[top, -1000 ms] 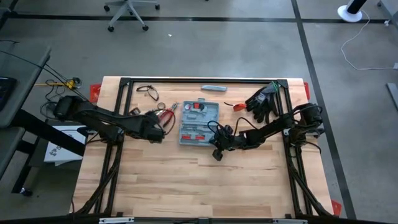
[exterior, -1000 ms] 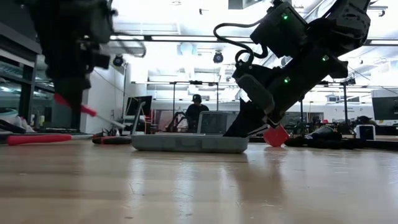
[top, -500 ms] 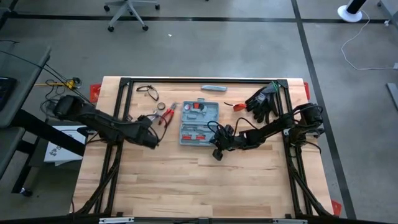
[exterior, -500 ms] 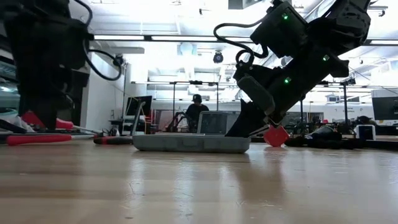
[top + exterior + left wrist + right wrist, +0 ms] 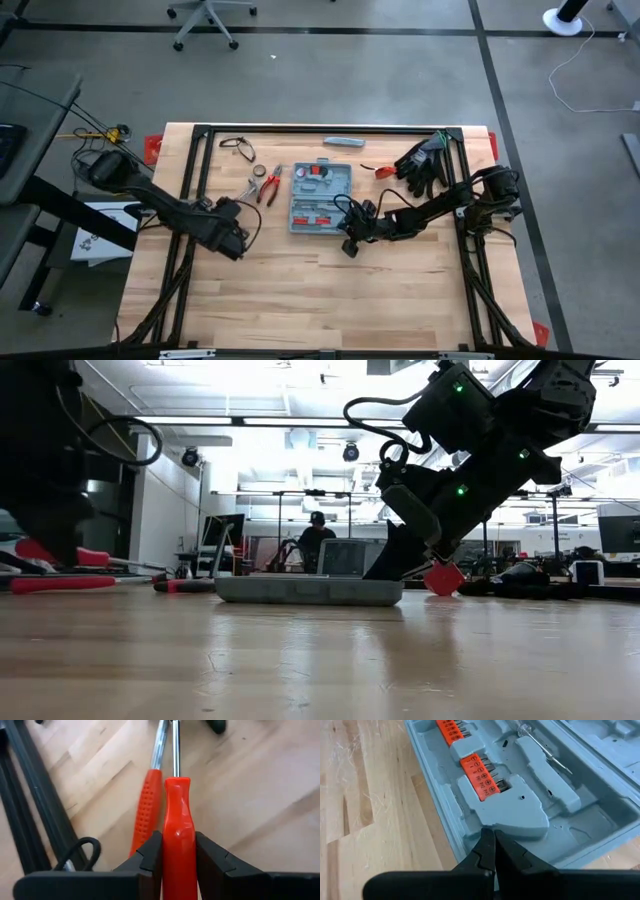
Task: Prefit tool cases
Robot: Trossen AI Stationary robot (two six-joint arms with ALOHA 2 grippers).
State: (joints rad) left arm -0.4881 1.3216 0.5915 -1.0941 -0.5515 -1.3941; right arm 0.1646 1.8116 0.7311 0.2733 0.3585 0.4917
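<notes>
Over on the left half of the overhead frame, your left gripper [image 5: 232, 243] sits low above the bare wood, well left of the case, and its wrist view shows the fingers [image 5: 151, 857] pinched tight on a red-handled screwdriver [image 5: 178, 835] whose steel shaft runs away from the camera. Right beside that in the same wrist view, a second red handle [image 5: 145, 809] lies on the table. Moving right in the overhead, the pliers [image 5: 269, 186] and a couple of small bits lie just left of the tool case [image 5: 320, 194], which lies open a bit below the middle of the frame with red parts in its slots. Your right gripper [image 5: 349, 241] is at the case's lower right corner, and its wrist view shows the fingers [image 5: 483, 851] pressed together with no gap, tips against the blue-grey rim next to the orange bit strip [image 5: 481, 774]. Upper right, the black gloves [image 5: 424, 164] lie by the table [image 5: 300, 300] edge.
</notes>
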